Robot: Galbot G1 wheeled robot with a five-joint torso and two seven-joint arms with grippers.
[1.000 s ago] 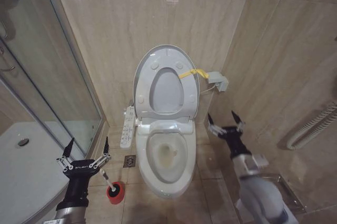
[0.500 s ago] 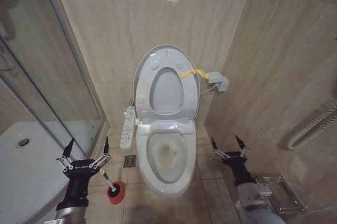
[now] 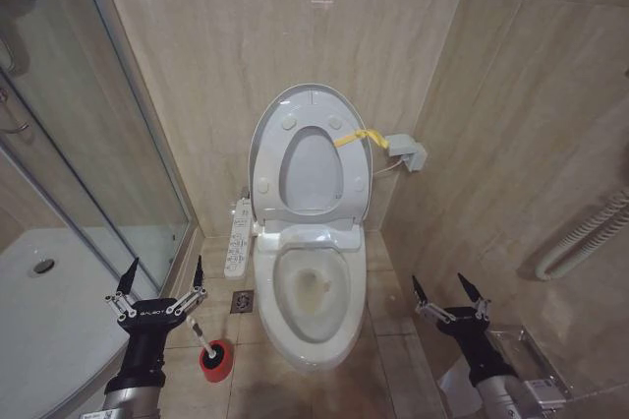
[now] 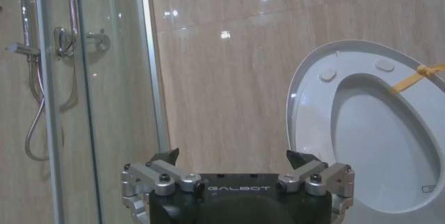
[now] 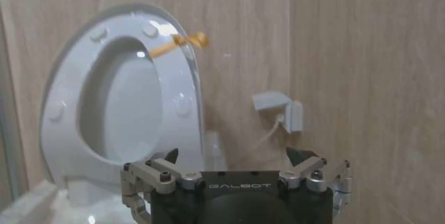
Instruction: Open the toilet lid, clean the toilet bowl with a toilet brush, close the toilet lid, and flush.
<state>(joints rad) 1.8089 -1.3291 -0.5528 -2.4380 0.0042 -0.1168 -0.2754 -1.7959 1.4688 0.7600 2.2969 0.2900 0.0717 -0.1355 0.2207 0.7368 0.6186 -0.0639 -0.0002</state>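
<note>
The toilet lid (image 3: pixel 313 99) stands raised against the back wall, with the seat ring (image 3: pixel 267 183) lifted against it and a yellow tie (image 3: pixel 359 136) on the ring. Below lies the toilet bowl (image 3: pixel 313 293), its inside stained yellowish. The toilet brush (image 3: pixel 200 333) stands tilted in a red cup (image 3: pixel 216 362) on the floor left of the bowl. My left gripper (image 3: pixel 163 269) hangs open just left of and above the brush handle. My right gripper (image 3: pixel 437 283) is open, low to the right of the bowl. The lid (image 4: pixel 316 73) (image 5: pixel 125 18) rises behind the left gripper (image 4: pixel 233 156) and the right gripper (image 5: pixel 233 153).
A glass shower door (image 3: pixel 98 144) and white shower tray (image 3: pixel 39 311) close off the left. A control panel (image 3: pixel 237 237) hangs beside the bowl, above a floor drain (image 3: pixel 242 301). A wall box (image 3: pixel 408 151), a ribbed hose (image 3: pixel 590 232) and a metal frame (image 3: pixel 526 352) are at the right.
My right gripper has dropped lower and moved rightward, away from the toilet. The left gripper, brush and lid have not moved.
</note>
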